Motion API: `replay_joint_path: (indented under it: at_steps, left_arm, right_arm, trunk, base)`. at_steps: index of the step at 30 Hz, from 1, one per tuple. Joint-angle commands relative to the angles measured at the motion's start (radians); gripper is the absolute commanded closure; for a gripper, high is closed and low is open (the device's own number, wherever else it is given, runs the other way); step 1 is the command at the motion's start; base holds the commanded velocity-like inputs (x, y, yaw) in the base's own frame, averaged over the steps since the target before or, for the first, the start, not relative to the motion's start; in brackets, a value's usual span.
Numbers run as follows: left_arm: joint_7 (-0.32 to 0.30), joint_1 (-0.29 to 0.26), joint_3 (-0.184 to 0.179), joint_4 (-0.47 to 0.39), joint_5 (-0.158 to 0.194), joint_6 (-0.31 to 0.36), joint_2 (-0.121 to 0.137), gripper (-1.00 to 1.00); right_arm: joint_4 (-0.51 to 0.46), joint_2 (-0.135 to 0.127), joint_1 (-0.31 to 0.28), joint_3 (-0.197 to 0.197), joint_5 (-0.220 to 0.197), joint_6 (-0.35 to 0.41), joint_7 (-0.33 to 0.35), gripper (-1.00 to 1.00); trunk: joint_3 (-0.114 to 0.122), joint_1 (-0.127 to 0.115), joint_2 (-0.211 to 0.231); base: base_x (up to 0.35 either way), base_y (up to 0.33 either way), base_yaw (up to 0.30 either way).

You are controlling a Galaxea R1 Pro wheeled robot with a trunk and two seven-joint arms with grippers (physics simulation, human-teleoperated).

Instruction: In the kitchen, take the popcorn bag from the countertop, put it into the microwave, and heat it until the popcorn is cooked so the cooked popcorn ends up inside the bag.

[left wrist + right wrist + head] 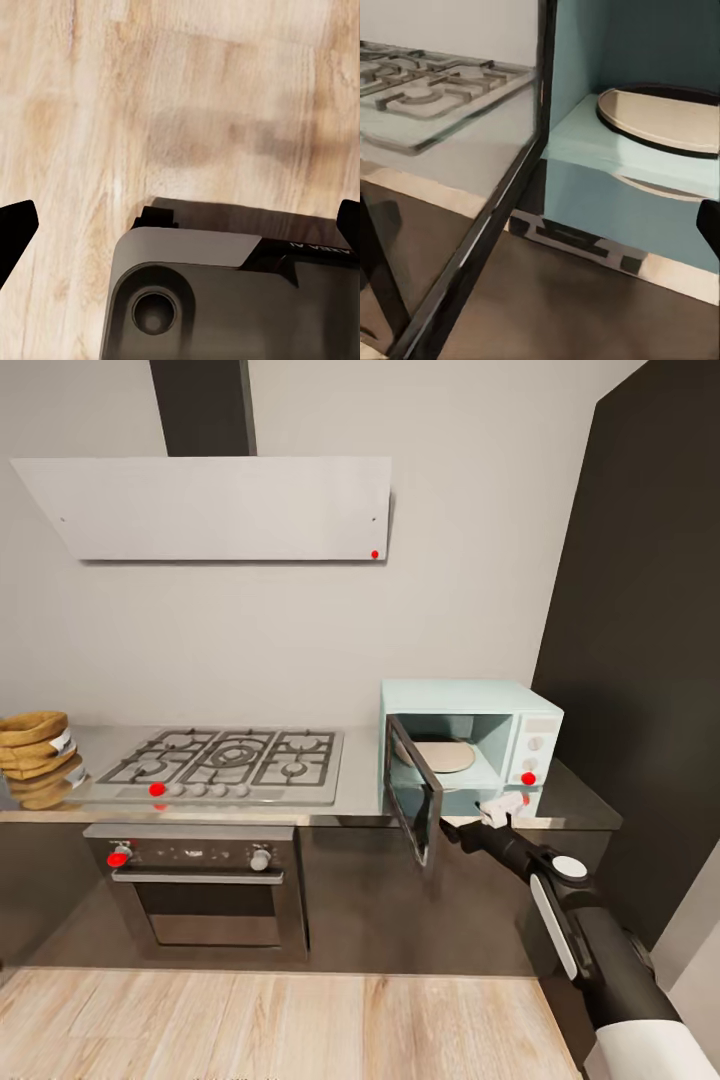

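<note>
Kitchen wall run: long grey countertop over dark cabinets, gas hob set in at left-centre, built-in oven below it, flat range hood above, wood floor near. Microwave sits at the right end of the counter, door swung open toward the near side, so the cavity is ready to load; turntable plate inside is bare. Popcorn bag sits far left on the counter, well apart from the microwave, untouched; looks like stacked sacks there, exact count unclear. Right gripper hangs just in front of the microwave's lower edge, beside the open door, probably from opening it; grasp state cannot tell, nothing visibly held. Left gripper points down at the floor, fingertips spread wide, released, holding nothing. Next judged step: cross left to fetch the bag.
</note>
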Motion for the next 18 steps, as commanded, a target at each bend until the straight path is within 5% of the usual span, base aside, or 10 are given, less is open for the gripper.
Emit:
replay_joint_path:
  at_steps: [1,18]
  left_arm:
    - [0.001,-0.001,0.004,0.001,-0.001,-0.003,0.0,-1.0]
    - [0.001,-0.001,0.004,0.001,-0.001,-0.003,0.0,-1.0]
  right_arm:
    - [-0.006,0.0,0.001,-0.001,0.002,0.006,0.005,-1.0]
    - [-0.016,0.003,0.003,-0.001,0.002,0.006,0.007,-1.0]
  trunk:
    - [-0.002,0.0,-0.001]
    - [-0.002,0.0,-0.001]
  base:
    - [0.0,0.0,0.139]
    - [0.0,0.0,0.081]
